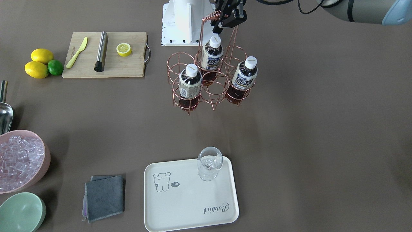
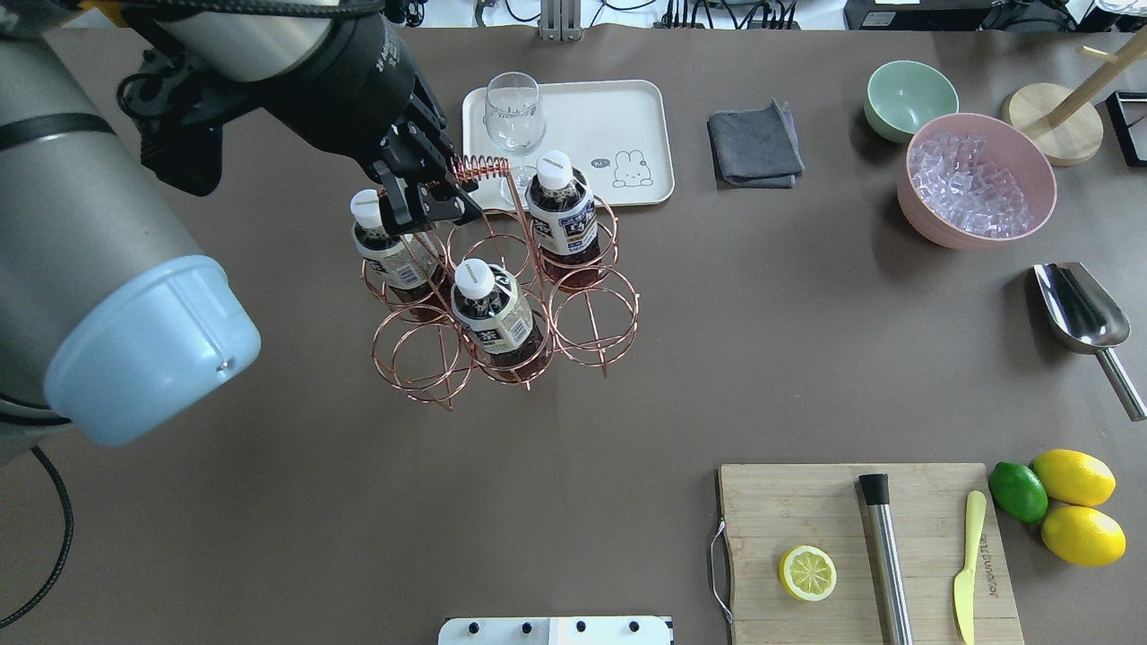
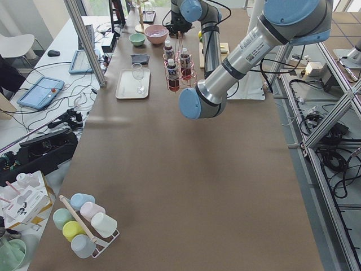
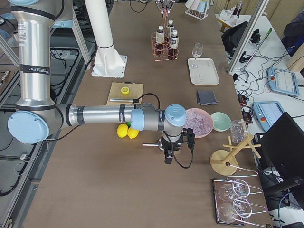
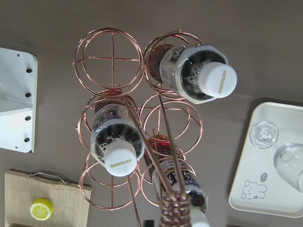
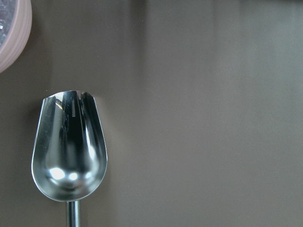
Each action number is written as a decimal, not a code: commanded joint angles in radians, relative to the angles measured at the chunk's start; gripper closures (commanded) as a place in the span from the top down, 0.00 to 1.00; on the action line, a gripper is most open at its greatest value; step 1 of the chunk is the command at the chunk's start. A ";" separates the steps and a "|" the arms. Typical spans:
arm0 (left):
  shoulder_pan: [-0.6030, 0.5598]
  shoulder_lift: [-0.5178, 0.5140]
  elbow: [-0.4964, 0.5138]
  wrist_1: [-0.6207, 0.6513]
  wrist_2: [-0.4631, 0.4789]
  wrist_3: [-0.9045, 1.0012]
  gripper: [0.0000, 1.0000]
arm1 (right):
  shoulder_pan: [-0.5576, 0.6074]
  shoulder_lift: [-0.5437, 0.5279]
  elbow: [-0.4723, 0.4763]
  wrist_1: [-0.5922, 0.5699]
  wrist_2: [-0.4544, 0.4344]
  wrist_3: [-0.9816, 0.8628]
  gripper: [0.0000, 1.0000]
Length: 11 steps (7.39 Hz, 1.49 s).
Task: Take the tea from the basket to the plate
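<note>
The basket (image 2: 587, 309), a copper wire rack of ring cells, holds three tea bottles (image 2: 491, 312) with white caps (image 1: 191, 70). Its tall handle ends in a coil (image 2: 475, 167), and my left gripper (image 2: 444, 186) is shut on that coil. The left wrist view looks down the handle onto the tea bottles (image 5: 196, 75). The plate (image 1: 193, 206) lies on the operators' side of the basket, with a clear stemmed glass (image 1: 209, 162) standing on one corner. My right gripper (image 4: 168, 154) hovers over a metal scoop far from the basket; it is open.
A wooden board (image 2: 923, 537) carries a lemon half, a steel rod and a yellow knife, with lemons and a lime (image 2: 1017, 491) beside it. A pink bowl of ice (image 2: 977, 179), a green bowl (image 2: 909, 98), a grey cloth (image 2: 754, 143) and the scoop (image 2: 1080, 313) lie on the right side.
</note>
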 commanded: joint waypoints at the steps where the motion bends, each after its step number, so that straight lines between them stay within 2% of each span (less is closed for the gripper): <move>1: 0.081 0.015 -0.003 -0.069 0.082 -0.083 0.00 | -0.005 0.001 -0.016 0.001 -0.001 0.001 1.00; 6: 0.120 0.012 0.013 -0.073 0.093 -0.083 0.00 | -0.012 0.003 -0.010 -0.001 -0.002 0.000 1.00; 11: 0.158 -0.013 0.088 -0.076 0.162 -0.066 0.00 | -0.017 0.012 0.000 0.001 -0.001 0.000 1.00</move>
